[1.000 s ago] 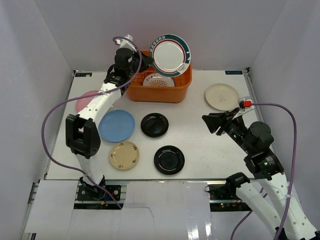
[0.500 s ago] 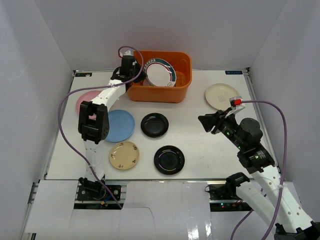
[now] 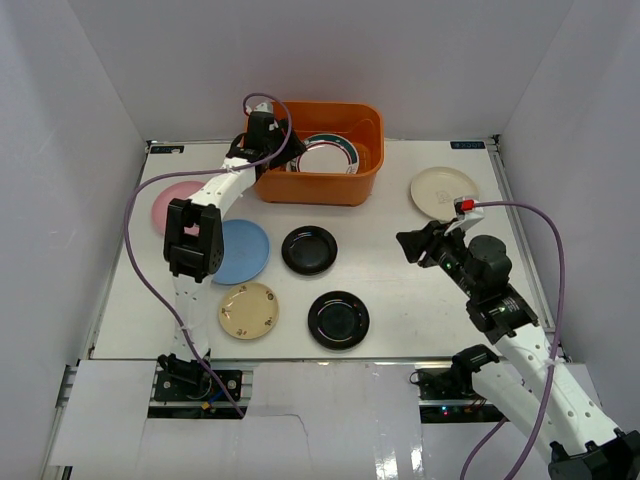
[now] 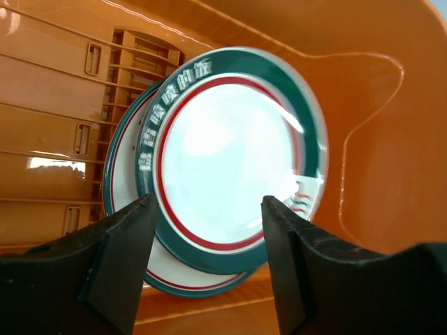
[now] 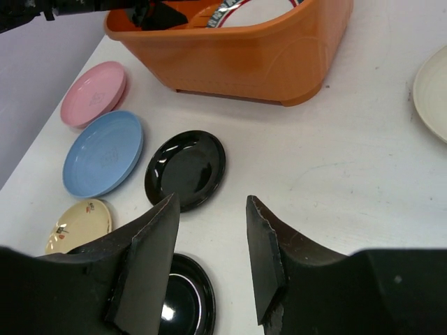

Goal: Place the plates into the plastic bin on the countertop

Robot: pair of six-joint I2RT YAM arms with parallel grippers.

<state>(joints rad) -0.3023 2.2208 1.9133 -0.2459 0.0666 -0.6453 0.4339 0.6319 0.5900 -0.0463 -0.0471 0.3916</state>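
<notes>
The left claw (image 4: 207, 206) is open wide inside the orange bin (image 3: 318, 186), at the far edge of the white table (image 3: 400, 310). The green-rimmed plate (image 4: 230, 157) rests in the bin on a second plate (image 4: 126, 174). The right claw (image 5: 211, 202) is open over the table's right side.

A: Where does the bin (image 3: 320, 185) sit?
B: I read it at the far middle of the countertop (image 3: 400, 290). Inside, the upper plate (image 4: 230, 153) overlaps the lower plate (image 4: 174, 276).
A: Outside?
B: A single plate (image 3: 444, 192) right of it; five plates (image 3: 308, 250) in front, leftward.
</notes>
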